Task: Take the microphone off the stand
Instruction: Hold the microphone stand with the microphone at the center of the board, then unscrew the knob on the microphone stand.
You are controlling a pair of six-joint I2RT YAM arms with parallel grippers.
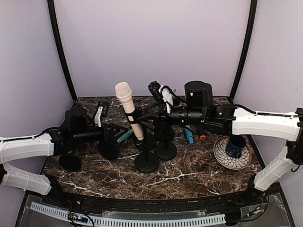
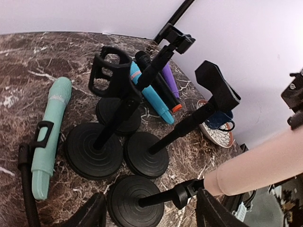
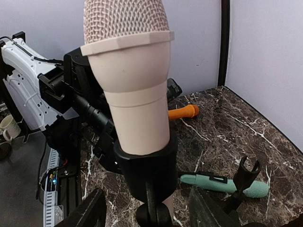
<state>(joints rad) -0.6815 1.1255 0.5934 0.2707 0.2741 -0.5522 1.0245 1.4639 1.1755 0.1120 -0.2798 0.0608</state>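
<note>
A pale pink microphone (image 1: pixel 128 105) stands tilted in the black clip (image 3: pixel 147 163) of a round-based stand (image 1: pixel 147 161) at the table's middle. My right gripper (image 1: pixel 154 115) is open, and its fingers (image 3: pixel 87 212) sit either side of the clip just below the microphone (image 3: pixel 128 71), without touching it. My left gripper (image 1: pixel 112 134) is open low down, and its fingers (image 2: pixel 91 215) are left of the stand, around nothing. The microphone's lower body (image 2: pixel 262 165) shows at the right of the left wrist view.
Several empty black stands (image 2: pixel 94 149) crowd round the base. A teal microphone (image 2: pixel 49 130) lies at the left, blue (image 2: pixel 151 97) and purple (image 2: pixel 169 80) ones behind, and an orange one (image 3: pixel 182 112). A patterned plate (image 1: pixel 222 156) holding a dark mug (image 1: pixel 235 145) sits at the right.
</note>
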